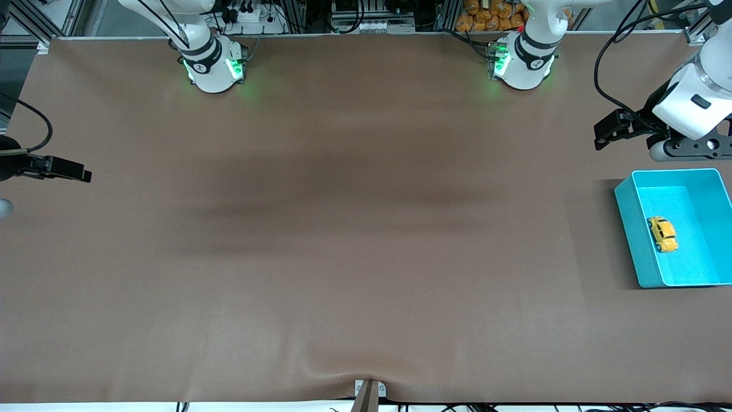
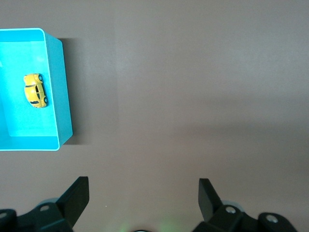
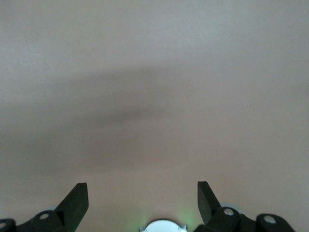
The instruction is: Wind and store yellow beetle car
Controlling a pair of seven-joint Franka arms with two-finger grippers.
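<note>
**Beetle car lies in the bin, both grippers spread and empty**

While both arms hang above the brown table (image 1: pixel 343 229), the yellow beetle car (image 1: pixel 663 233) sits on the floor of the turquoise bin (image 1: pixel 629 229) at the left arm's end of the table. The left gripper (image 1: pixel 606 133) hovers over bare table just outside the bin's rim, on the side toward the robot bases; its two dark fingers (image 2: pixel 77 195) stand wide apart with nothing between them. From that gripper the car lies down in the bin, close to the wall that faces the table's middle, and well apart from the fingertips.

Nothing stands between the left gripper and the car except the bin's own upright wall; the bin has no lid and the car is its only content. The right gripper (image 1: pixel 60 169) moves over the table edge at the right arm's end, fingers (image 3: pixel 76 198) equally spread and holding nothing, with only plain tabletop under it.

No readable writing or brand shows on the car or the bin.

The car rests on its wheels. Its long axis runs roughly along the wall it sits beside, from the base side of the table toward the front camera, slightly slanted. Which end is the nose cannot be told.
</note>
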